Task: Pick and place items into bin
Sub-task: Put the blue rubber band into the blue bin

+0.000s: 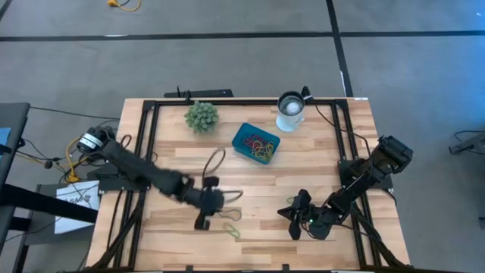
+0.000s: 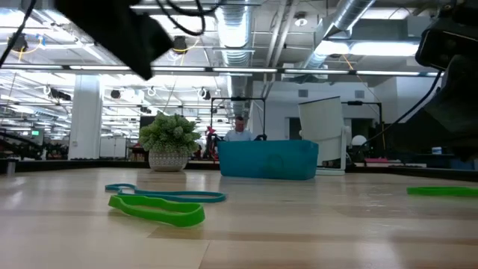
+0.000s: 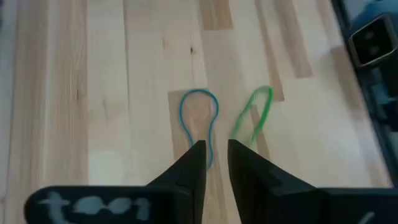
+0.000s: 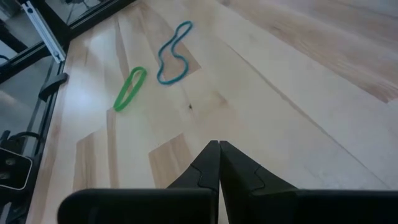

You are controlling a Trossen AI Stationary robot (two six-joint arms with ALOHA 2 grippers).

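Green rubber band (image 2: 158, 210) lies flat on the wooden surface (image 2: 314, 232) closest to the low camera, a blue rubber band (image 2: 168, 196) just behind it and another green band (image 2: 442, 191) off to one side. From overhead, the teal bin (image 1: 244, 137) already holds a tangle of coloured bands (image 1: 262, 147), so the job looks well under way with at least these loops left. Left gripper (image 3: 216, 152) hovers directly over the blue band, fingers slightly parted and gripping nothing; right gripper (image 4: 219, 149) waits near the front edge, fingers pressed together, empty. Only the overhead view shows the bin's contents; the low view hides the bin's interior behind its wall.
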